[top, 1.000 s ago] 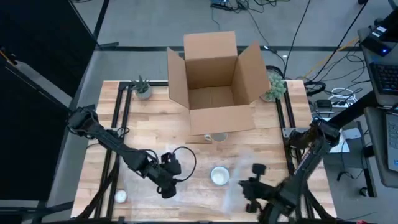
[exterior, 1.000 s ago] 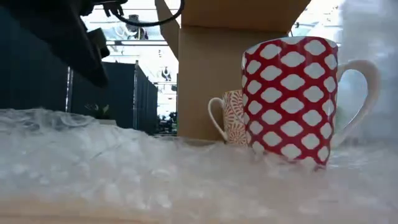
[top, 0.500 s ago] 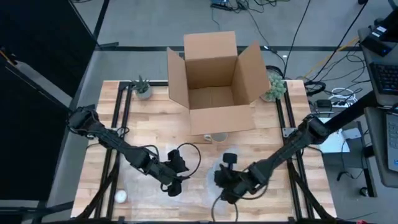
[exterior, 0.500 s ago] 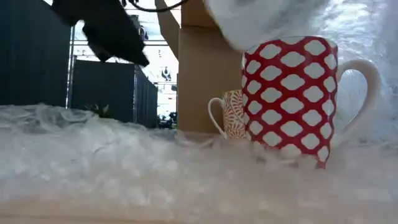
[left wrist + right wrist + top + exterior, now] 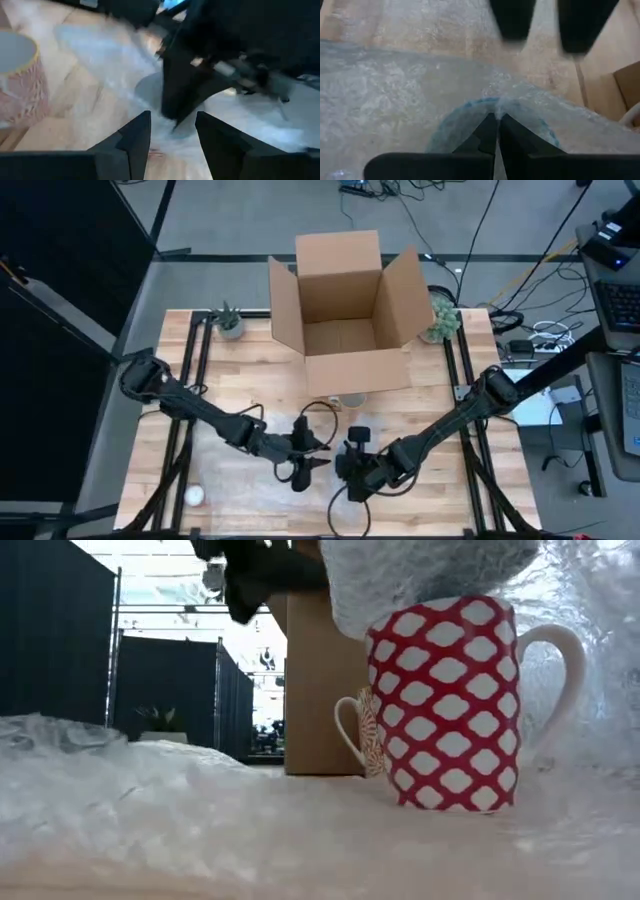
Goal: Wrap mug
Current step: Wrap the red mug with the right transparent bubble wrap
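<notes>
A red-and-white patterned mug (image 5: 445,705) stands upright on a sheet of bubble wrap (image 5: 200,830) near the table's front. Part of the wrap (image 5: 430,575) is folded over the mug's top. My right gripper (image 5: 345,470) is above the mug, shut on the wrap (image 5: 485,95), and hides the mug in the high view. My left gripper (image 5: 320,456) hovers open just left of it, fingers (image 5: 135,137) pointing at the right gripper (image 5: 195,85). A pink patterned mug (image 5: 362,730) stands behind, by the box. My right gripper pinches the bubble wrap between its two shut fingers (image 5: 487,132) at a bunched edge (image 5: 496,107). The wrap runs from the table on the mug's right side, up and over the mug's rim, and drapes across its opening. One layer or several, I cannot tell.
An open cardboard box (image 5: 345,310) stands at the table's far middle, with small plants (image 5: 229,320) (image 5: 440,320) on either side. A small white object (image 5: 193,496) lies at the front left. Loose wrap (image 5: 240,490) covers the front of the table.
My right gripper has swept from the table's right toward its left, carrying the wrap's edge up and over the mug, so the wrap is now folded across its top. My left gripper has moved right, toward the mug. The mug has shifted slightly left.
</notes>
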Robot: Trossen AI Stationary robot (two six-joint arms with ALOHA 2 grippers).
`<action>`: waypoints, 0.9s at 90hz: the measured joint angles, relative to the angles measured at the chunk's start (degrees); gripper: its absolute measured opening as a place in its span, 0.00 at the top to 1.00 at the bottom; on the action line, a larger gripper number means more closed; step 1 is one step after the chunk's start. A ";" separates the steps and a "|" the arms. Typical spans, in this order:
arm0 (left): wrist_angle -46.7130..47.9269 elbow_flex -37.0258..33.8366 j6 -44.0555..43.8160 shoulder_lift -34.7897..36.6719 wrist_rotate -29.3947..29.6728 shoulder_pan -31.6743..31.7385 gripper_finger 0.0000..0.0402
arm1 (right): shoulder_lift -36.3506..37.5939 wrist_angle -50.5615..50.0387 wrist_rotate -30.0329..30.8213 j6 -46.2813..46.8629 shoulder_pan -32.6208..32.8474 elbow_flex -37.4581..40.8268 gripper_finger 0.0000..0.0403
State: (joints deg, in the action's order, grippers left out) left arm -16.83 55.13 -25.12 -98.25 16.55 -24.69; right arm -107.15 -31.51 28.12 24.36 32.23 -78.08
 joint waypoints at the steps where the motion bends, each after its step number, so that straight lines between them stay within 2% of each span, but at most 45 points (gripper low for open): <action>1: -0.14 0.00 0.00 -0.35 -0.02 0.05 0.63 | 0.00 0.01 0.00 0.00 0.00 0.00 1.00; 18: -8.68 -0.04 0.02 -6.62 -0.23 0.66 0.63 | 0.00 -0.11 -0.35 2.08 0.00 0.00 1.00; 36: -12.91 0.07 0.00 -9.41 -0.18 0.60 0.63 | 1.31 -0.24 -6.52 4.01 -0.13 0.00 0.98; 61: -12.73 0.13 0.02 -9.54 -0.02 0.61 0.63 | 8.39 -0.05 -8.72 8.37 0.13 -0.05 0.83; 81: -12.84 0.13 0.02 -9.58 0.03 0.61 0.63 | 13.22 -4.00 -10.13 11.65 0.11 -0.11 0.70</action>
State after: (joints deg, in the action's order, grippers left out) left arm -29.67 55.27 -25.10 -107.83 16.58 -24.08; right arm -93.93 -35.51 18.00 36.01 32.34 -78.19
